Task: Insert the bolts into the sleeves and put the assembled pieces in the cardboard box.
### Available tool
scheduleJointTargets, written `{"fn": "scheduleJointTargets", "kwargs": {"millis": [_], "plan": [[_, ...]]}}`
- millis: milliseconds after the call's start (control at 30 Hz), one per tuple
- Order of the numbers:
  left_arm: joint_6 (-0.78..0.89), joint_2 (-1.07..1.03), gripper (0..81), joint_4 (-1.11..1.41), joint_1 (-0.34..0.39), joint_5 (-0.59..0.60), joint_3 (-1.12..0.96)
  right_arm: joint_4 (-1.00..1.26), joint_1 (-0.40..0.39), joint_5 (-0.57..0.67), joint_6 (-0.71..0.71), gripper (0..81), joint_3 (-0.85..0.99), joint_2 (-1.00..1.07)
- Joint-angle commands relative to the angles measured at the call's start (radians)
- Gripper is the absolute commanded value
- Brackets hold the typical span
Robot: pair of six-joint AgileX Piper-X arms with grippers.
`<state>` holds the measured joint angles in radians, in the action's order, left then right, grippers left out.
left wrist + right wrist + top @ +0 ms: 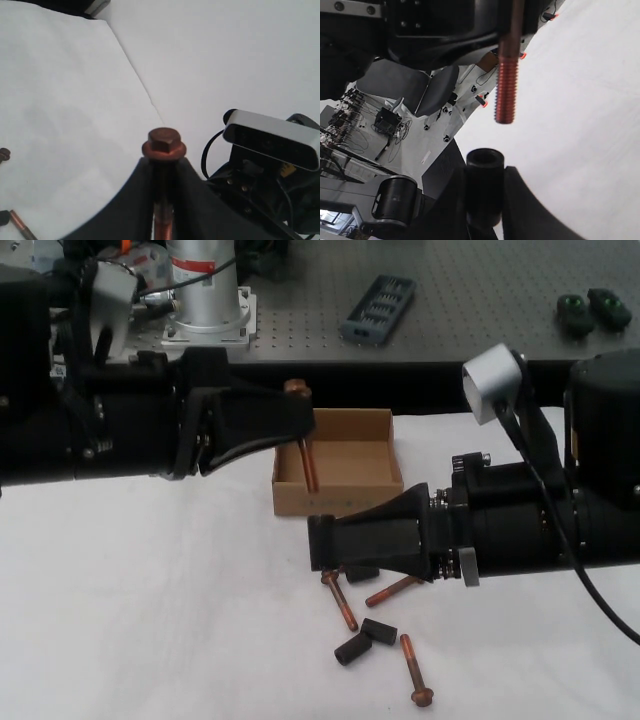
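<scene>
Left hand (300,425), middle-left of the high view, is closed on a copper bolt (309,465). The bolt is head up, its shank overlapping the left side of the cardboard box (340,500) at frame centre. Right hand (322,543), just below the box, grips a black sleeve (484,190). The sleeve's open end faces the bolt's threaded tip, with a gap between them. Loose on the white worktop (150,620), lower centre: three bolts (412,670) and two sleeves (352,648). Maybe a third is tucked under the right hand.
</scene>
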<state>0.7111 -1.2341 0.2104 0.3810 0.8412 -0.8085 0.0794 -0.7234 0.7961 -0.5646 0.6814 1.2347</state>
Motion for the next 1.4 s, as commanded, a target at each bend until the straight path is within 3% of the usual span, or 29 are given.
{"fn": "scheduleJointTargets", "kwargs": {"millis": [0, 1067, 1367], "plan": [[0.022, 0.016, 0.6, -0.009, -0.003, 0.04, -0.003, 0.031, 0.002, -0.002, 0.023, 2.7, 0.012, 0.005], [0.029, 0.016, 0.6, -0.015, -0.001, 0.185, -0.003, 0.062, 0.006, -0.002, 0.02, 2.7, 0.012, 0.008], [-0.081, 0.016, 0.6, -0.032, -0.001, 0.231, -0.003, 0.062, 0.051, 0.006, -0.051, 2.7, 0.012, 0.008]]}}
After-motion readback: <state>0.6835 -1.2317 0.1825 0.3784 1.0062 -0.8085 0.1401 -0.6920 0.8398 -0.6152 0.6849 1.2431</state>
